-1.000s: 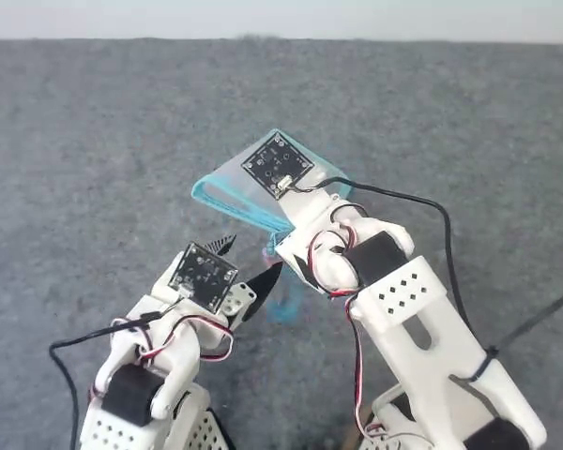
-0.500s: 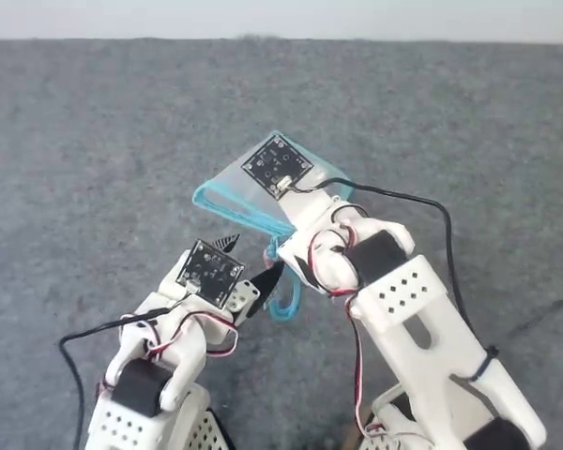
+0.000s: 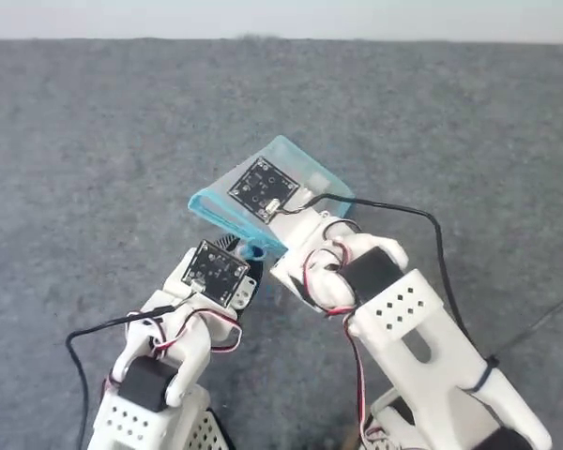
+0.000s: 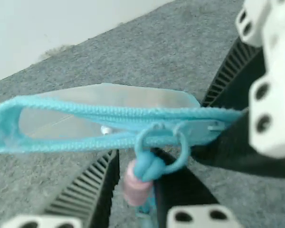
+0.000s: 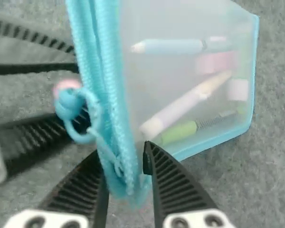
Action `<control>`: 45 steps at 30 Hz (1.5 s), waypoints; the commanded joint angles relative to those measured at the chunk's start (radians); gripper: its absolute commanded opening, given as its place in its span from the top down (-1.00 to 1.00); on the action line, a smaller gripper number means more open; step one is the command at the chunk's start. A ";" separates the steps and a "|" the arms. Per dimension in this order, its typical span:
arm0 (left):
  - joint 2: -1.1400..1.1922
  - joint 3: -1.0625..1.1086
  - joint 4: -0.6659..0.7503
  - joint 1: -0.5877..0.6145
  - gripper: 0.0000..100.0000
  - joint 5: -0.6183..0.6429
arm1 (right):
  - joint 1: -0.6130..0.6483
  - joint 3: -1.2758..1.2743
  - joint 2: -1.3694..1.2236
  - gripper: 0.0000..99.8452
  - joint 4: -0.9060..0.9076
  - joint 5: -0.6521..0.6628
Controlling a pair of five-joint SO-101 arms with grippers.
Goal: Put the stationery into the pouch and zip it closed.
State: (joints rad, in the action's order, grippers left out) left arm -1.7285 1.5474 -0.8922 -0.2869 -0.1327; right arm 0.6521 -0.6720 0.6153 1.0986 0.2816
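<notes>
Pouch (image 3: 305,176): frosted clear plastic pouch with a light-blue woven zip band. It is held up by one end over the table, tilted, between the tips of the two arms. Whether its far corner rests on the surface cannot be told.
Right gripper (image 5: 122,152): black ribbed jaws are clamped on the zip band at the pouch's near end, one on each face.
Left gripper (image 4: 135,159): it sits just under the zip band. Its jaws stand a little apart, with the pull's knot and bead in the gap between them.
Zip pull (image 4: 161,148): a blue ring on the slider (image 4: 156,129), with a knotted blue cord and a pink bead (image 4: 135,186) hanging from it.
Zip: it is closed from the slider to the end that the right gripper holds. Past the slider the two blue bands stand apart and the mouth gapes.
Stationery (image 5: 190,107): it lies inside the pouch and shows through its wall.
- pale blue pen with a white tip (image 5: 171,46)
- cream pen (image 5: 206,90), lying slantwise
- green piece (image 5: 178,134), by the seam
- pink block (image 5: 217,61)
- small pale block (image 5: 237,89), near the far edge
Arms, high view: the right arm (image 3: 422,328) rises from the lower right, with its wrist camera board (image 3: 260,187) in front of the pouch. The left arm (image 3: 155,375) comes from the lower left, its tip at the pull beneath the blue band.
Table (image 3: 94,141): it has a grey felt-like cover.
</notes>
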 commanded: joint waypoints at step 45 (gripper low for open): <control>-0.018 0.036 0.104 0.256 0.98 -0.008 | -0.499 -0.055 -0.137 0.99 -0.068 0.152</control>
State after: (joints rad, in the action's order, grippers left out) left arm -1.7254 1.5919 -0.8339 -0.0245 -0.1358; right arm 0.2547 -0.7472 0.5033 1.0280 0.4350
